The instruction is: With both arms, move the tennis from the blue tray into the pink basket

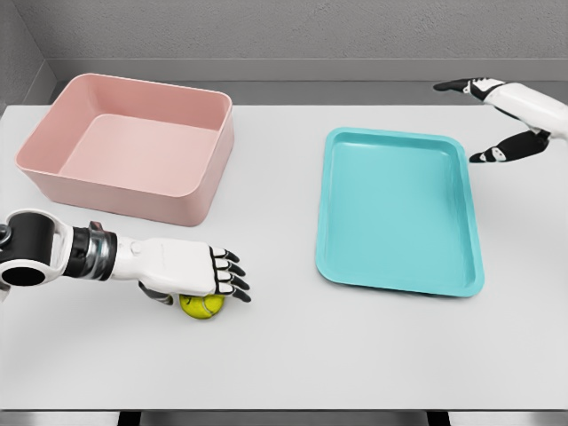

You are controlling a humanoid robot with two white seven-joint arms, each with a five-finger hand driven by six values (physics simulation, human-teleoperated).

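The yellow-green tennis ball [202, 307] sits on the white table in front of the pink basket [133, 146], outside the blue tray [399, 209]. My left hand [200, 286] lies right on top of it. The fingers [233, 275] stretch out to the right past it and the thumb presses at its left, so only the ball's lower half shows under the palm. My right hand [493, 120] hovers past the tray's far right corner, fingers spread and holding nothing. Neither the basket nor the tray has anything in it.
The table's [355, 355] front edge runs along the bottom of the view. The basket stands at the back left and the tray right of centre, with a strip of bare table between them. A grey wall rises behind.
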